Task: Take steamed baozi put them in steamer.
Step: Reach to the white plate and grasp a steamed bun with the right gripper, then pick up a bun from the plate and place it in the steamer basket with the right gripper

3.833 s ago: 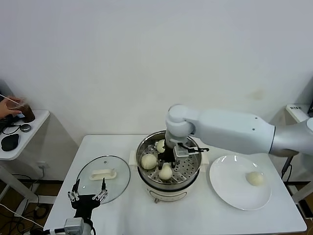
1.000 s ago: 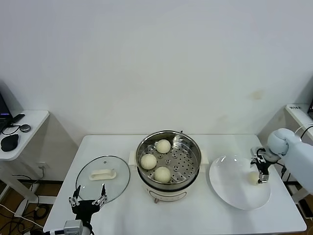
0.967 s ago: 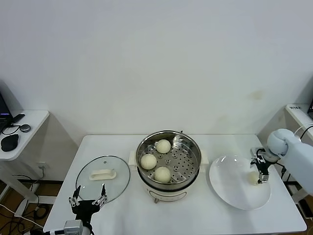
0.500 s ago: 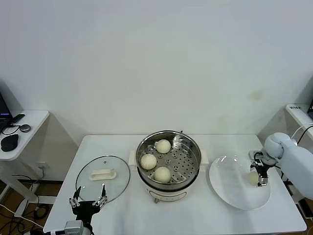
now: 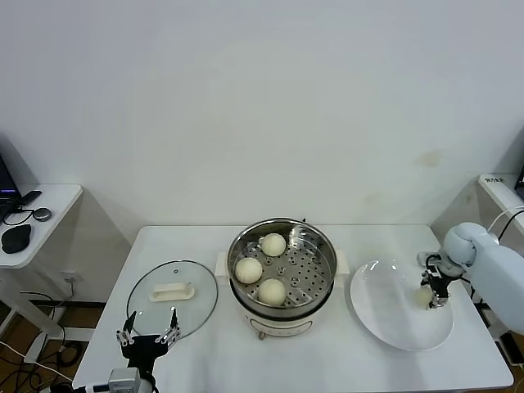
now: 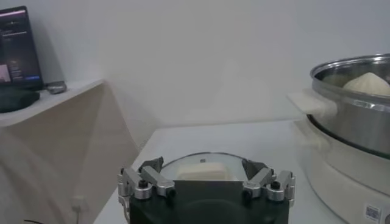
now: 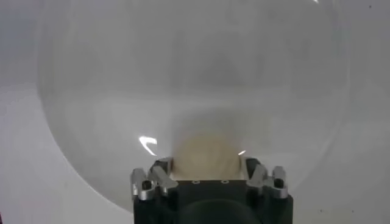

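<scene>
White wall behind, white bench (image 5: 205, 360) in front: that is my whole workspace.

Head view. I log the steamer (image 5: 283, 266) at bench centre, uncovered, with three baozi (image 5: 272, 291) on its perforated tray. Glass lid (image 5: 173, 288) lies flat to its left. White plate (image 5: 401, 315) sits to its right, carrying the fourth bun (image 5: 422, 298) near the far-right part. My right gripper (image 5: 438, 288) is down at that bun; from here I cannot tell how close the fingers are. Left gripper (image 5: 148, 337) is parked at the near bench edge, in front of the lid, fingers spread and holding nothing.

Left wrist view. Left gripper (image 6: 206, 185) idle, spread wide, with the lid's handle (image 6: 202, 171) beyond it and the steamer wall (image 6: 359, 119) off to one side.

Right wrist view. Right gripper (image 7: 209, 175) straddles the plate bun (image 7: 207, 149), one finger on each flank; spread, contact not certain.

Handling note. I judge the bun light, soft, easily dented and possibly tacky. I would take it across its widest part with gentle pressure.
</scene>
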You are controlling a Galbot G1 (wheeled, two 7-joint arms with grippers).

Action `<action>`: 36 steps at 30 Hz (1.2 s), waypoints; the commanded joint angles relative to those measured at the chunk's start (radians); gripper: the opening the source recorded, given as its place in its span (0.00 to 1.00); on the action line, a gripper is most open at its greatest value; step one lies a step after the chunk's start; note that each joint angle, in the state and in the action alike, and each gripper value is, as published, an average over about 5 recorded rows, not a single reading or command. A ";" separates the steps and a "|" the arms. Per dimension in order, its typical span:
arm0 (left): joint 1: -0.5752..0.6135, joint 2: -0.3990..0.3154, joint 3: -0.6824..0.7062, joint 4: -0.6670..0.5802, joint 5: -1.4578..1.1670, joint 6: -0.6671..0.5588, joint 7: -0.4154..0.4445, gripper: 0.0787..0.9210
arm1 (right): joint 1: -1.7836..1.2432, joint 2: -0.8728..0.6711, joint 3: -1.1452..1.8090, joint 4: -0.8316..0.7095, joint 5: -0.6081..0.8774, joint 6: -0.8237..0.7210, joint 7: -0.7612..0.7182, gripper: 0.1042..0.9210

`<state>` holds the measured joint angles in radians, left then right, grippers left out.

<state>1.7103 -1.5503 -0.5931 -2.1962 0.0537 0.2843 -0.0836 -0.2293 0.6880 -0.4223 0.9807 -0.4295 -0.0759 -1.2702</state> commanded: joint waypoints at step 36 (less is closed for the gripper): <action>-0.029 0.020 0.022 -0.029 0.016 -0.005 -0.013 0.88 | 0.821 0.297 -0.826 0.472 0.829 -0.515 0.148 0.34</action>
<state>1.6816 -1.5301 -0.5717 -2.2245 0.0694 0.2788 -0.0974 0.5727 0.8828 -1.1720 1.4263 0.3507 -0.5230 -1.1791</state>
